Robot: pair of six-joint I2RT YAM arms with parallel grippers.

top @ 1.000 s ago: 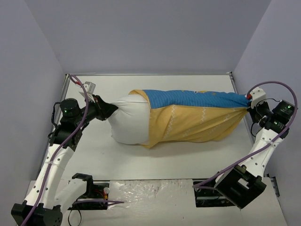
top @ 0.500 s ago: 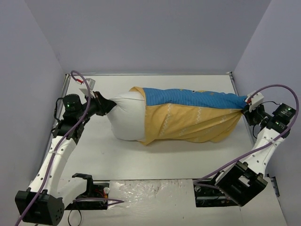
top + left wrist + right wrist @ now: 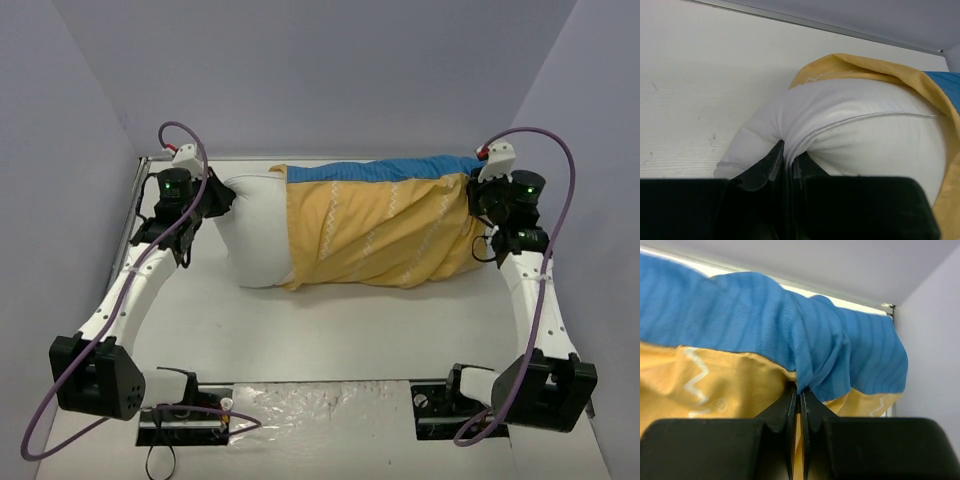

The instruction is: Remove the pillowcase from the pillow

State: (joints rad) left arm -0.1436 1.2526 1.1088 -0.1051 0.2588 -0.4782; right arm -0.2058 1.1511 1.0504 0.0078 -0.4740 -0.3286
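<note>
The white pillow [image 3: 252, 230] lies across the back of the table, its left third bare. The pillowcase [image 3: 375, 228], mustard yellow with white zigzags and a blue strip along the far edge, covers the rest. My left gripper [image 3: 222, 196] is shut on the pillow's left end; in the left wrist view the gripper [image 3: 788, 152] pinches a fold of the pillow [image 3: 860, 135], with the pillowcase's yellow rim [image 3: 850, 65] behind. My right gripper [image 3: 476, 200] is shut on the pillowcase's right end; in the right wrist view the gripper [image 3: 800, 392] pinches the pillowcase [image 3: 765, 325].
The table [image 3: 330, 330] is walled by grey panels on three sides; the back wall is close behind the pillow. Both arm bases [image 3: 330, 415] sit at the near edge with cables looping above the wrists.
Both arms have swung toward the back wall, carrying the pillow and pillowcase with them. The bundle has rolled so the yellow side faces up. Both grips have held.
</note>
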